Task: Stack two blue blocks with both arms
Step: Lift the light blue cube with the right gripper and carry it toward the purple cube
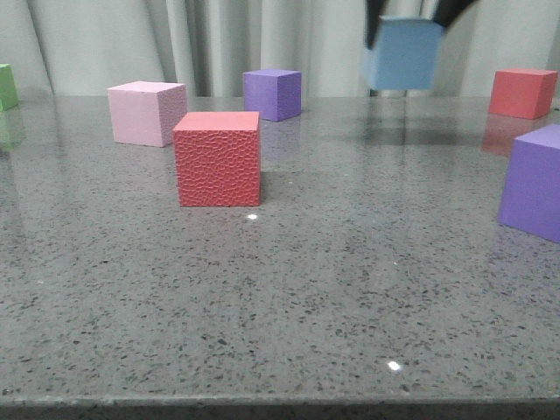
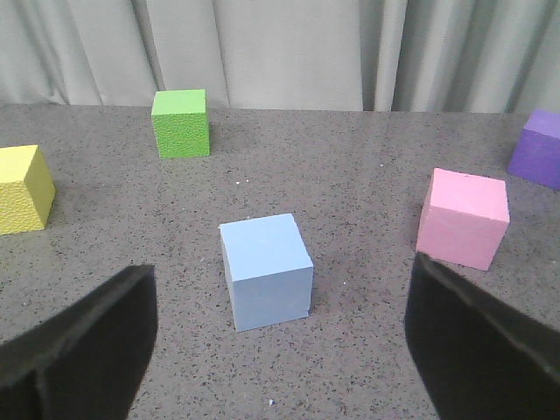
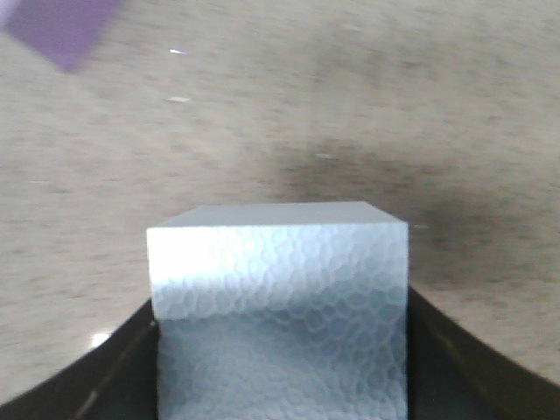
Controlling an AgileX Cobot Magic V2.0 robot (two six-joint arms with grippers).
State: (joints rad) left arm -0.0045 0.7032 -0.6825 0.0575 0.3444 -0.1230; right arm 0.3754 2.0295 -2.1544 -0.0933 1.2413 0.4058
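Right pincer (image 1: 411,13) is clamped on one blue block (image 1: 403,54), held up off the bench (image 1: 289,297) at the far right-centre of the front view, blurred. In the right wrist view that same block (image 3: 280,306) fills the space between the dark fingers (image 3: 70,385), both touching its sides; its face shows a pebbled foam grain.

Second blue block (image 2: 266,270) sits flat on the bench in the left wrist view, beyond and well below the two spread fingers of the left pincer (image 2: 280,350), nothing touching it. That pincer is wide open and holds nothing.

Around the second block: pink cube (image 2: 462,217) near it on one side, green cube (image 2: 181,123) farther back, yellow cube (image 2: 22,188) at the frame edge, purple cube (image 2: 538,149) at the opposite edge. All well apart from the block, none between the fingers.

Front view clutter: red cube (image 1: 217,158) left of centre, coarse dimpled face, just in front of the pink cube (image 1: 145,112); they overlap in view, contact cannot be told. Purple cube (image 1: 272,94) behind them. Another red cube (image 1: 522,93) far right, another purple cube (image 1: 534,184) cut by the right edge.

All cubes matte foam, sharp-edged. Bench is grey speckled stone, glossy, showing faint reflections. Pleated pale curtain (image 1: 219,39) behind.
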